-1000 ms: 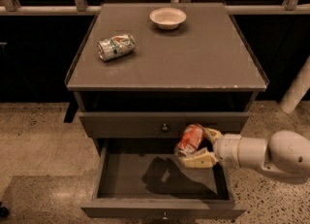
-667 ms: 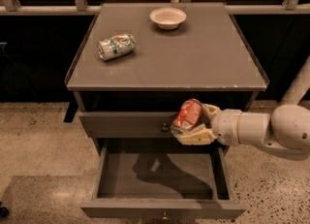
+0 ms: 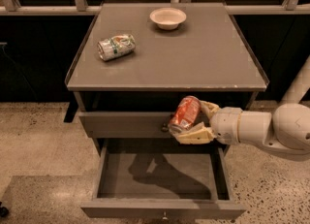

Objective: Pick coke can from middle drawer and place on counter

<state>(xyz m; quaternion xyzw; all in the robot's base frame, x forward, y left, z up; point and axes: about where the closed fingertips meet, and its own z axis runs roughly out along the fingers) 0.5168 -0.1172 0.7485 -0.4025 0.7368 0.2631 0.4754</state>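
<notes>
Coke can (image 3: 184, 114), tilted, clamped between the jaws of the gripper (image 3: 193, 122), held in the air above the open middle drawer (image 3: 121, 182), below the counter (image 3: 193, 58) front edge.

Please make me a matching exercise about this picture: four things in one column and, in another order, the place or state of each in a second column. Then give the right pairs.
Things:
1. coke can
2. silver, green and white can
3. bowl
4. middle drawer

Places or states:
A. lying on its side on the counter, on the left in the camera view
B. pulled open
C. held in the gripper, above the open drawer and below counter level
D. standing upright near the counter's back edge

Pairs: 1-C, 2-A, 3-D, 4-B
</notes>
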